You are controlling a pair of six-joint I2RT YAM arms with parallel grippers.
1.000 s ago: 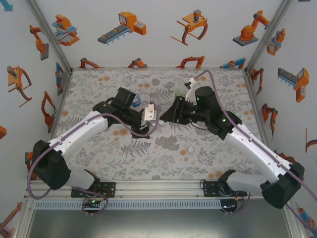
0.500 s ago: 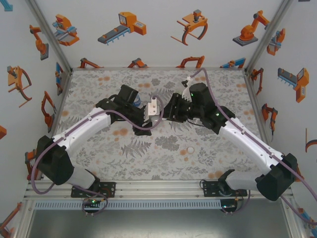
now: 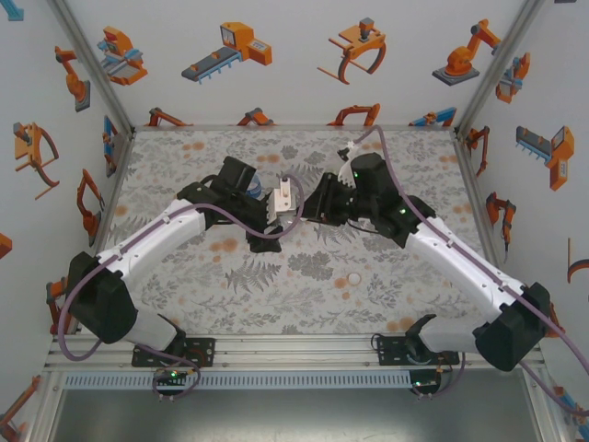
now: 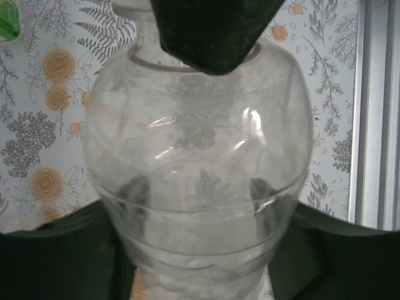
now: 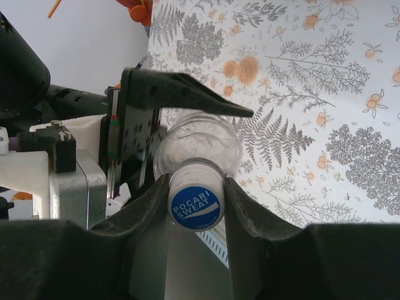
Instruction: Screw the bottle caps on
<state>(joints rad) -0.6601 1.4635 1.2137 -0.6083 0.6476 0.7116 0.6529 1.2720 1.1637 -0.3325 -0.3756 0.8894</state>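
The floral-patterned table (image 3: pixel 184 295) carries both arms, the left arm (image 3: pixel 147 244) and the right arm (image 3: pixel 451 258), which meet tip to tip above its middle. Between them lies the plain clear bottle (image 4: pixel 200 162), held off the surface on its side. It sits between the jaws of the left gripper (image 3: pixel 287 214), with one black finger (image 5: pixel 187 94) along its shoulder; whether that pincer presses the bottle or stands loose around it cannot be told. The right gripper (image 5: pixel 195 181) is clamped narrowly on the blue-topped cap (image 5: pixel 195 207), which sits at the bottle's neck. A blue-label bottle (image 3: pixel 253 187) stands just behind the left wrist. A loose white cap (image 3: pixel 354 279) lies well apart, nearer the bases.
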